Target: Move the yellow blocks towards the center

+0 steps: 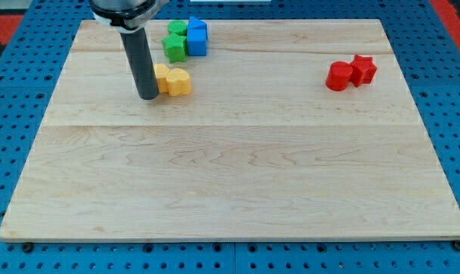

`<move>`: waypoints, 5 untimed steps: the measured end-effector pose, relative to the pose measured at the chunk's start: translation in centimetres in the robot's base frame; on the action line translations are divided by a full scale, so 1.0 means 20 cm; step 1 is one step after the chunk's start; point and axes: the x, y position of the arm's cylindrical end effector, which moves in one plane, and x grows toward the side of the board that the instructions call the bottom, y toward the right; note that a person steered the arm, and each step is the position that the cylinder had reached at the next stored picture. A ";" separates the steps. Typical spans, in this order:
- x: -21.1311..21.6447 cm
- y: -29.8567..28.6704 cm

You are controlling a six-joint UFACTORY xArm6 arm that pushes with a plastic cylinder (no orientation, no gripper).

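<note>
Two yellow blocks lie together at the view's upper left: a heart-shaped one (179, 82) and a second one (162, 74) whose shape I cannot make out, partly hidden behind the rod. My tip (147, 97) rests on the board just left of them, touching or nearly touching the hidden one. The dark rod rises from there to the view's top.
A green star-shaped block (174, 46), a second green block (176, 28) and a blue block (197, 36) cluster just above the yellow ones. A red cylinder (338, 76) and a red star-shaped block (363, 69) sit at the upper right. The wooden board (230, 167) lies on a blue pegboard.
</note>
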 end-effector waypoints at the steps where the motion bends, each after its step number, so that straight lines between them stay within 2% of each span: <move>1: -0.05 -0.21; 2: -0.16 -0.26; 5: -0.34 -0.15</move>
